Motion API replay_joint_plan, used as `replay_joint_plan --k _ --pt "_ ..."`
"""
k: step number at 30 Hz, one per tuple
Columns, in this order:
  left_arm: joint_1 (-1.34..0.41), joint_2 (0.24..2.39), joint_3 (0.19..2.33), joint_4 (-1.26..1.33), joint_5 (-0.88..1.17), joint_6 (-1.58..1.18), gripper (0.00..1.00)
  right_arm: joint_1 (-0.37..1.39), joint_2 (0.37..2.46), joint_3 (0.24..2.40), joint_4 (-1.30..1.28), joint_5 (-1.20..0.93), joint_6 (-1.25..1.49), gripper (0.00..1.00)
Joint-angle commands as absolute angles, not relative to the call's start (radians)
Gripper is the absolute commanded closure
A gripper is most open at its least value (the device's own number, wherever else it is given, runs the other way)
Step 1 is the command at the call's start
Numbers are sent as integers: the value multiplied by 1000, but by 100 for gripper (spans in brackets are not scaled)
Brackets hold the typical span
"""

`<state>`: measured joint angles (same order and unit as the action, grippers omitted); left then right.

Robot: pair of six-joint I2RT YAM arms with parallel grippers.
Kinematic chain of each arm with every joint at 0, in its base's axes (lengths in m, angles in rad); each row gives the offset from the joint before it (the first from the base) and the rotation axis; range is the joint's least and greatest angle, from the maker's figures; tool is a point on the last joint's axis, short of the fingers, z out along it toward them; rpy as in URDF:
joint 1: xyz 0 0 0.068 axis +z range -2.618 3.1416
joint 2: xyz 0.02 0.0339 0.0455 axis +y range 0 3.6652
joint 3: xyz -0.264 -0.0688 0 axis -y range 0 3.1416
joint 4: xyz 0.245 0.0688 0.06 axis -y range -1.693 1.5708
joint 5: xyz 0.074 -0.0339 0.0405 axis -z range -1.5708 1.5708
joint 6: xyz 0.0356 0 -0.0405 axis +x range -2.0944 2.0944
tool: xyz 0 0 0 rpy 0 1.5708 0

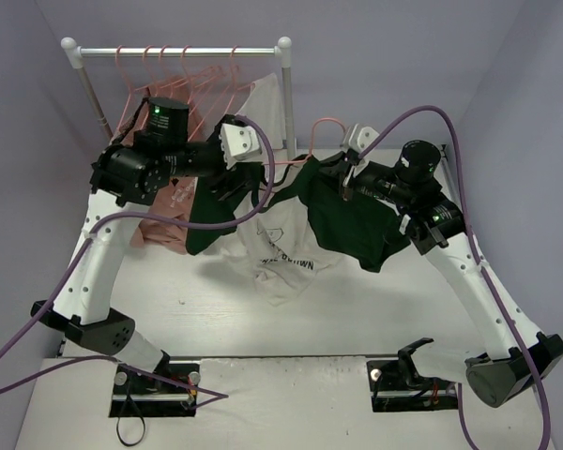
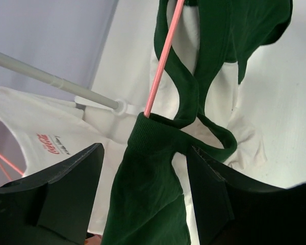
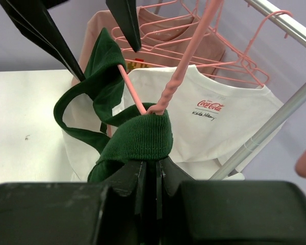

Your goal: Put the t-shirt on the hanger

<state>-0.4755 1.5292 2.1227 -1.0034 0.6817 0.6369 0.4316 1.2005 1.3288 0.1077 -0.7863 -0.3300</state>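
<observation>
The t-shirt (image 1: 283, 251), white with dark green sleeves, hangs in the air between my two grippers. Its green ribbed collar (image 3: 143, 138) is bunched round the pink hanger (image 3: 186, 61), whose hook (image 1: 327, 124) sticks up above the right gripper. My right gripper (image 3: 150, 176) is shut on the collar just below the hanger's twisted neck. My left gripper (image 2: 148, 189) is open, its fingers (image 2: 76, 189) wide apart on either side of the green fabric (image 2: 148, 204). The hanger's arm (image 2: 163, 56) runs up out of that fabric. In the top view the left gripper (image 1: 233, 192) is at the shirt's left shoulder.
A white-pipe clothes rack (image 1: 178, 50) stands at the back with several pink hangers (image 1: 183, 75). A salmon-pink shirt (image 1: 159, 230) and a white shirt with small red print (image 3: 209, 127) hang from it. The rack's slanted leg (image 2: 41, 71) runs close behind the t-shirt.
</observation>
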Motion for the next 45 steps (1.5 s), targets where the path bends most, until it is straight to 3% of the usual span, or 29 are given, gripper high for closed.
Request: replay_joint_plan --k 1,13,25,30,42,45 --pt "-466 1553 2116 -1014 725 689 39 426 1158 1334 245 -835 -304 100" --pt "-466 1572 2080 -1017 783 693 64 426 1148 1317 245 -866 -283 100" --pt "-466 1537 2012 -1017 896 700 100 425 1149 1288 244 -873 -262 100" --pt "-458 1504 1966 -1020 933 708 100 415 1118 1231 235 -809 -262 99" --pt "-405 1341 1776 -716 939 491 100 359 976 1065 138 -554 -291 62" --pt "-405 1337 1762 -688 945 459 100 356 962 1105 92 -541 -295 43"
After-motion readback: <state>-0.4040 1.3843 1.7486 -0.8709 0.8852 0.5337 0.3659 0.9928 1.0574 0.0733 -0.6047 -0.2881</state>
